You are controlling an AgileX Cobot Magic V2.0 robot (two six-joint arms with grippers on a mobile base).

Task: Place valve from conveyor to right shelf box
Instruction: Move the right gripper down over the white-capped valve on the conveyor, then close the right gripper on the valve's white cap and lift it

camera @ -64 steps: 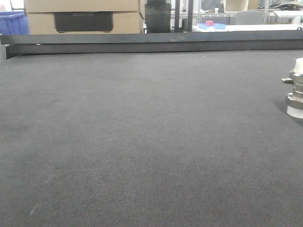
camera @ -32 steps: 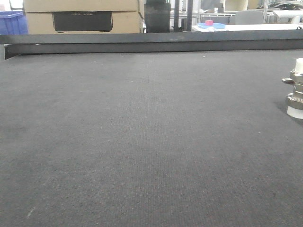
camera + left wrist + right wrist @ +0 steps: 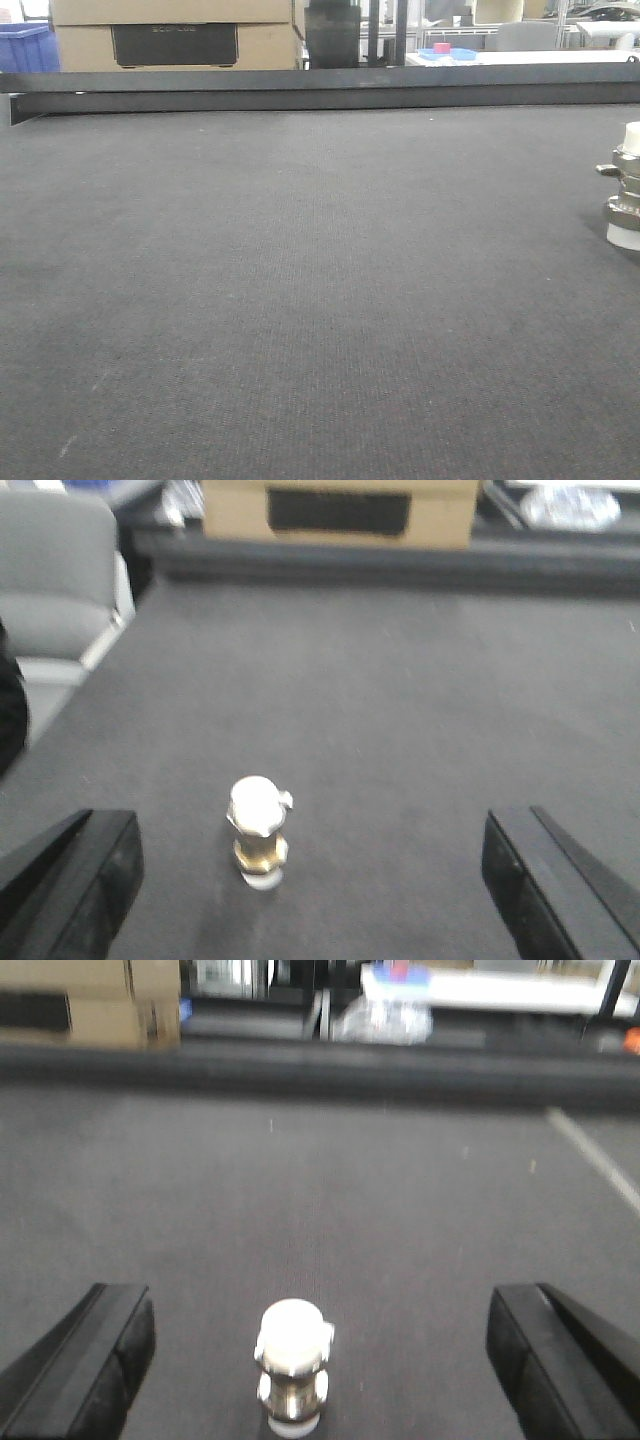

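**Lining up on the valve (image 3: pixel 293 1365)**

The valve is standing upright on the conveyor (image 3: pixel 300 300), centred before the right claw (image 3: pixel 316 1360). Both it and the left claw (image 3: pixel 310 880) are gaping, empty. This looks like the approach; the next move is calling for lowering and clenching squarely.

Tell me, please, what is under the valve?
The valve stands upright on the dark grey belt of the conveyor, its lower white cap on the felt. Nothing else shows beneath it; the spot under the cap is covered.
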